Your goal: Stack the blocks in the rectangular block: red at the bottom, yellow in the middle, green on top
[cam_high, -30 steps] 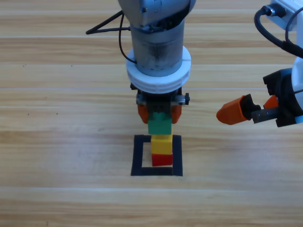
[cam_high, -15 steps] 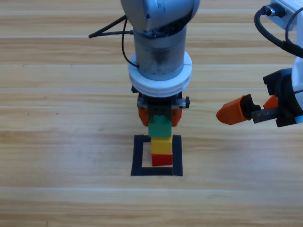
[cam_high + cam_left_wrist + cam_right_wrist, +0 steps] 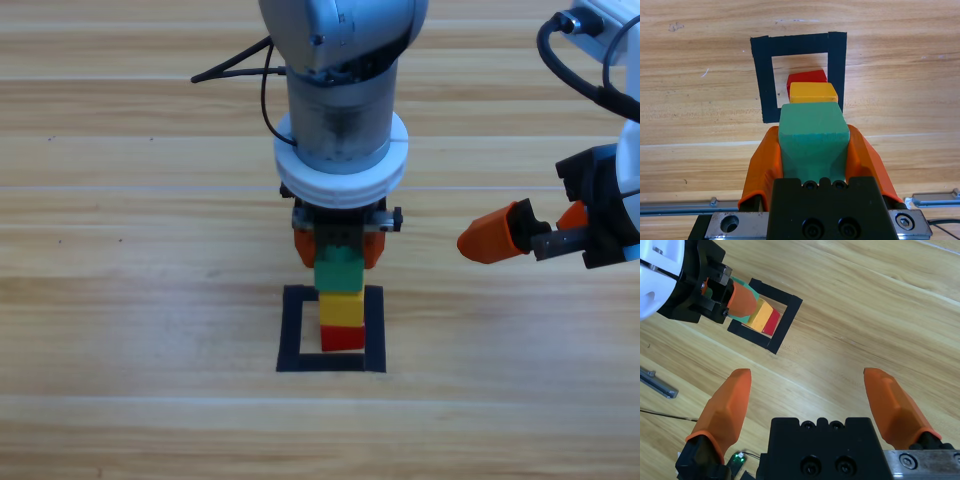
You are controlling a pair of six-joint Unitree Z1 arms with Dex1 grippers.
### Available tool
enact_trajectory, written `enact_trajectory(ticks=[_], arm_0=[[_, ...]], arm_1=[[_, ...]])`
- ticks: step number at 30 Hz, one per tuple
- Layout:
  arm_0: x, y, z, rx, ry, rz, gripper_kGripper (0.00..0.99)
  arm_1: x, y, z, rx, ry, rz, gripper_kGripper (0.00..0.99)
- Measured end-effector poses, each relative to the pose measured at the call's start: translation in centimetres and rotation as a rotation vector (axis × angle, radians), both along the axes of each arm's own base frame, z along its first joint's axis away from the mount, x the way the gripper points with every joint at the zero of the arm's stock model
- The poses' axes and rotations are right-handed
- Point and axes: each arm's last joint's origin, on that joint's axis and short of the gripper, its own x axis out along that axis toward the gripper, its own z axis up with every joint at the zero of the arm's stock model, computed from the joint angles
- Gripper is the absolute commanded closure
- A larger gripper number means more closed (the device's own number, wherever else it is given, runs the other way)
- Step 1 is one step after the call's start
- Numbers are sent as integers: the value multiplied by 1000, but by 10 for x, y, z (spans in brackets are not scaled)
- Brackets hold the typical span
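- Tape first: the rectangular block (image 3: pixel 292 330) lies on the wooden table (image 3: pixel 120 300) at centre, a black outline, hollow inside.
- Inside that outline sits the red (image 3: pixel 343 338) cube on the table, toward the right strip of the tape rather than the middle of the opening.
- On top of it rests the yellow (image 3: pixel 342 308) cube, stacked squarely in the high view.
- Above that is the green (image 3: pixel 338 270) cube, on top of the yellow one or just over it; whether they touch cannot be told.
- Left gripper (image 3: pixel 338 248) comes straight down from the top edge over the stack, and its orange jaws are closed on the green cube, one against each side face.
- In the left wrist view the green cube (image 3: pixel 813 131) fills the gap between the jaws, its front face sticking out past the tips, with yellow (image 3: pixel 813 93) and red (image 3: pixel 807 78) lined up beyond it inside the tape (image 3: pixel 761 80).
- Over to the right: the right gripper (image 3: pixel 530 238) waits near the right edge, well apart from the stack, pointing toward it.
- Its own wrist view shows those jaws spread wide, nothing between them, only bare table (image 3: pixel 850 315).
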Motion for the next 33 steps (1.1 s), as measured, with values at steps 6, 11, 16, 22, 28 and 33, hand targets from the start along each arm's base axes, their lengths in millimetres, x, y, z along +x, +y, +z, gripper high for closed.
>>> enact_trajectory(ticks=[6, 11, 16, 22, 28, 33], arm_0=[[-1, -1, 0, 0, -1, -2, 990], [-1, -1, 0, 1, -1, -4, 990], [0, -2, -1, 0, -4, -3, 990], [2, -6, -2, -6, -8, -2, 990], [2, -6, -4, -2, -8, -2, 990], [2, -6, -4, -1, -9, -2, 990]], arm_1=[[0, 0, 0, 0, 0, 0, 0], [0, 0, 0, 0, 0, 0, 0], [0, 0, 0, 0, 0, 0, 0], [0, 0, 0, 0, 0, 0, 0], [0, 0, 0, 0, 0, 0, 0], [0, 0, 0, 0, 0, 0, 0]])
